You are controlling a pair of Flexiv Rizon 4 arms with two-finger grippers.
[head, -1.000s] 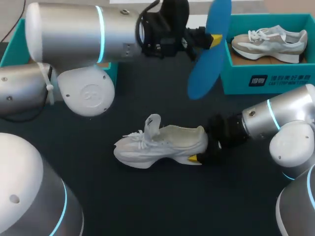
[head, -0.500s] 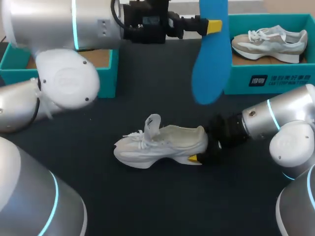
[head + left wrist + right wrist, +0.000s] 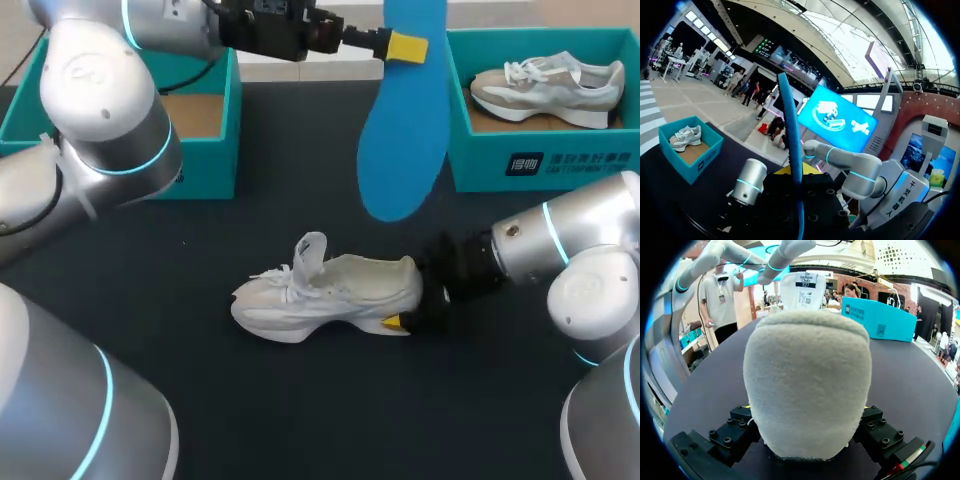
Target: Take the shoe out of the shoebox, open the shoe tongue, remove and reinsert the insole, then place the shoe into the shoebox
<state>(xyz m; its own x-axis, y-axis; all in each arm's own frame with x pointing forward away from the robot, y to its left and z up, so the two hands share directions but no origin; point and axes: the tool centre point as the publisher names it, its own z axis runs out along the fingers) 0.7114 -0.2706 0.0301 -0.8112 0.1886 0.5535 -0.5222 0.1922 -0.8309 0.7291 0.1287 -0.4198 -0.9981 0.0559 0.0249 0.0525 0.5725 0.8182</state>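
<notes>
The white laced sneaker (image 3: 330, 295) stands on the dark desk (image 3: 300, 400), its heel clamped in the right hand (image 3: 410, 298). Its blue foam insole (image 3: 405, 130) is out, pinched aloft by the left hand (image 3: 410, 46). Reinserting and boxing seem to remain.

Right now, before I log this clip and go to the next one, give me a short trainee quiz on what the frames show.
1. True or false: the blue insole lies inside the white shoe.
2. What is the left hand holding? A. the blue insole B. a shoelace C. nothing
3. Fill in: the right hand is shut on the white shoe's ___.

Key: 1 false, as the insole hangs in the air above the shoe. 2 A. 3 heel.
</notes>
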